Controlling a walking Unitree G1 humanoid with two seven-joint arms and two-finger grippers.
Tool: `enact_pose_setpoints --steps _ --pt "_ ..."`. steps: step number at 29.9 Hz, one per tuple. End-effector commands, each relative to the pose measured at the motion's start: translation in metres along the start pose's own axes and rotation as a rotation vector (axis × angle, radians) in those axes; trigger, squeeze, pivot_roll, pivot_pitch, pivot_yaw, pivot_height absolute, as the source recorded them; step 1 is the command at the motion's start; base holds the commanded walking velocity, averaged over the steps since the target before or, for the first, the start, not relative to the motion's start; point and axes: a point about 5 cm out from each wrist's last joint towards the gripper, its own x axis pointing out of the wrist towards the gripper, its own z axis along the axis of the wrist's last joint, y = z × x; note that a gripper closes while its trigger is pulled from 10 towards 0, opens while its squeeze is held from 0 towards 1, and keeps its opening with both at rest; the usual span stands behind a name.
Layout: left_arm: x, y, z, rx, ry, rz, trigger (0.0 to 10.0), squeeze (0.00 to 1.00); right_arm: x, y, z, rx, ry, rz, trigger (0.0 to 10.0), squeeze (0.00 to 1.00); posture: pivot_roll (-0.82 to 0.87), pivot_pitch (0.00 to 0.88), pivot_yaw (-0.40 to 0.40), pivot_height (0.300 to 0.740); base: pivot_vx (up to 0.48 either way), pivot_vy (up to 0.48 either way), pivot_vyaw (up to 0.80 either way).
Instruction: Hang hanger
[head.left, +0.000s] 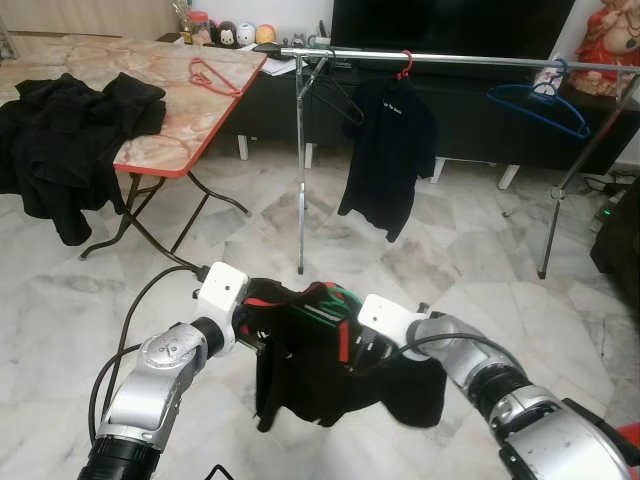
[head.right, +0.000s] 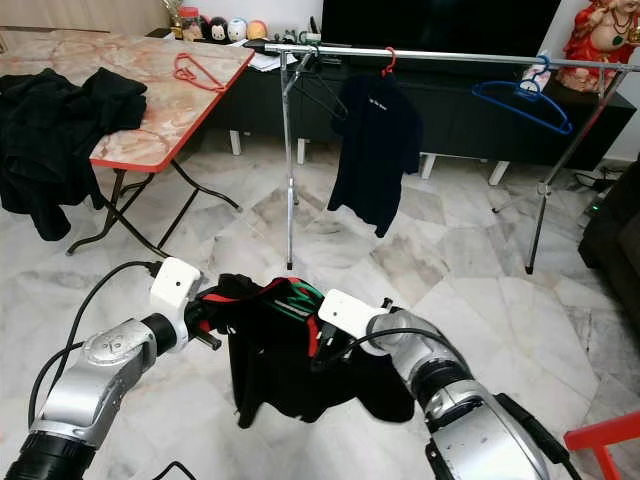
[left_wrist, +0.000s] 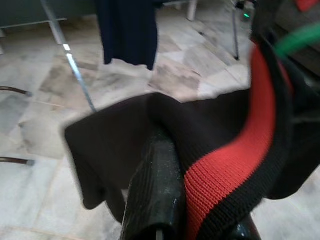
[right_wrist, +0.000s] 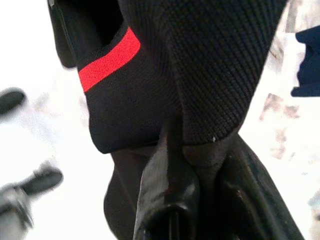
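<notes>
Black fabric with a red-trimmed collar, a shirt (head.left: 330, 360) on a green hanger (head.left: 325, 300), hangs between both hands well short of the clothes rail (head.left: 450, 60). The left hand (head.left: 255, 315) and right hand (head.left: 350, 345) are each clamped on the shirt. To hang it well, keep it level, approach the bare rail stretch between the hung dark shirt (head.left: 385, 150) and the blue hanger (head.left: 540, 105), and raise the hook above the rail.

Bright even indoor light; sharp eye views, blurred, overexposed wrist close-ups.
</notes>
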Motion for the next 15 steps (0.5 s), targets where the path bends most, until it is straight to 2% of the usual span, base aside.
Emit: enact_pose_setpoints --steps 1,5,6,7,9,12,15 --pt "-0.001 -0.006 -0.003 0.009 0.024 -0.043 10.0 0.00 -0.002 -0.005 0.006 0.095 -0.055 -0.007 0.0 0.00 0.06 0.000 -0.059 0.740 0.000 0.000 0.00" --pt "0.000 -0.010 -0.012 0.056 0.090 -0.075 10.0 0.00 -0.002 -0.005 0.014 0.162 -0.117 0.014 0.0 0.00 0.06 0.000 -0.058 0.740 0.000 0.000 0.00" --pt "-0.001 -0.013 -0.015 0.080 0.111 -0.099 10.0 0.00 -0.002 -0.007 0.015 0.174 -0.130 0.009 0.0 0.00 0.06 0.000 -0.058 0.740 0.000 0.000 0.00" --pt "-0.004 -0.021 -0.020 0.115 0.152 -0.174 10.0 0.00 -0.002 -0.010 0.015 0.182 -0.127 -0.015 0.0 0.00 0.06 0.000 -0.060 0.740 0.000 0.000 0.00" --pt "-0.007 -0.027 -0.022 0.124 0.170 -0.221 10.0 0.00 -0.003 -0.010 0.014 0.177 -0.121 -0.026 0.0 0.00 0.06 0.000 -0.060 0.740 0.000 0.000 0.00" --pt "-0.010 -0.035 -0.026 0.152 0.208 -0.296 10.0 0.00 -0.002 -0.012 0.018 0.233 -0.151 -0.038 0.0 0.00 0.06 0.000 -0.062 0.740 0.000 0.000 0.00" --pt "-0.010 -0.035 -0.029 0.177 0.241 -0.309 10.0 0.00 -0.002 -0.012 0.026 0.270 -0.193 -0.023 0.0 0.00 0.07 0.000 -0.063 0.740 0.000 0.000 0.00"
